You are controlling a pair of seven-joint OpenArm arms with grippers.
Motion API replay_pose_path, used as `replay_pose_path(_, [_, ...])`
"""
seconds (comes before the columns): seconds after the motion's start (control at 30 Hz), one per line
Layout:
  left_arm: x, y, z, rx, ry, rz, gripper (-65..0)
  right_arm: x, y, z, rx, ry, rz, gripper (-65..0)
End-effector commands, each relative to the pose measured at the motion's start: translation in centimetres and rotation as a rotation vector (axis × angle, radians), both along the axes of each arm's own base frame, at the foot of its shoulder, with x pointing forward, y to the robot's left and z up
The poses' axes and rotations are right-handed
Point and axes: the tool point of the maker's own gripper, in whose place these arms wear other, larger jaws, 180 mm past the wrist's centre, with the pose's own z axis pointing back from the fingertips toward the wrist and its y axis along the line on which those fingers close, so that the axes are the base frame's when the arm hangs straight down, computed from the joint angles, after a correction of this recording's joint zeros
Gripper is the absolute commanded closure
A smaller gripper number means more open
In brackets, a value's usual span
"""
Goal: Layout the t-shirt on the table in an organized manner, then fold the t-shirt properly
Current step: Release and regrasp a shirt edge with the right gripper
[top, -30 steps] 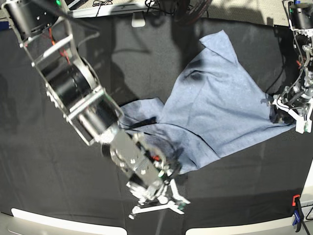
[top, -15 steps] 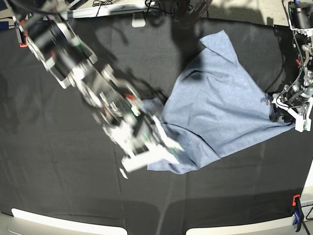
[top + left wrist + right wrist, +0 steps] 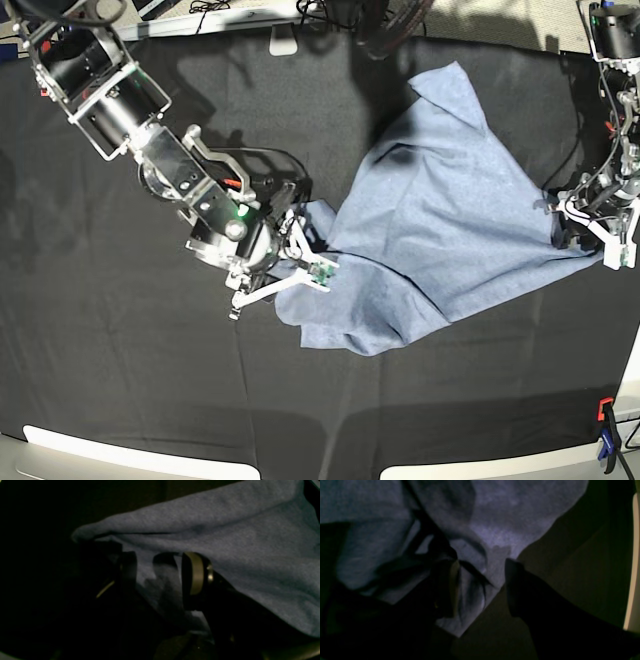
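The light blue-grey t-shirt (image 3: 450,220) lies crumpled and skewed on the black table (image 3: 120,350), right of centre, with no lettering showing. My right gripper (image 3: 285,288) is open at the shirt's lower left edge, its fingers spread over a loose fold. In the right wrist view that fold (image 3: 480,580) lies between the two dark fingers of the right gripper (image 3: 482,587). My left gripper (image 3: 590,232) is at the shirt's right corner. In the left wrist view the left gripper (image 3: 162,572) stands open, with cloth (image 3: 225,530) under and beyond its fingers.
A blue and orange clamp (image 3: 605,440) grips the table's front right corner. White panels (image 3: 120,455) line the front edge. Cables and a white block (image 3: 283,40) lie past the far edge. A pale strip (image 3: 631,555) marks the table's edge in the right wrist view.
My right arm has swung from the table's front back up to the shirt's left edge, and its jaws have opened. The shirt's left flap has bunched inward. The left arm has not moved.
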Motion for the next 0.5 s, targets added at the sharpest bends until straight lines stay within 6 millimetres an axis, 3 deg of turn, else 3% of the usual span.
replay_pose_path(0.0, [1.2,0.7,2.0,0.014,-0.066,0.001,-26.6,1.3,0.0,1.4,0.009,-0.043,0.002,-28.6])
replay_pose_path(0.13, [1.3,0.7,2.1,0.014,-0.067,0.001,-26.6,1.4,-0.2,0.6,0.019,-0.031,0.000,-22.2])
replay_pose_path(0.33, [1.3,0.7,2.0,0.014,-0.066,0.001,-26.6,2.1,1.4,0.0,0.049,-0.043,0.006,-14.2])
replay_pose_path(0.47, [1.2,0.7,2.0,0.014,-0.062,0.001,-26.6,3.8,2.4,1.0,0.049,-0.110,-0.012,0.0])
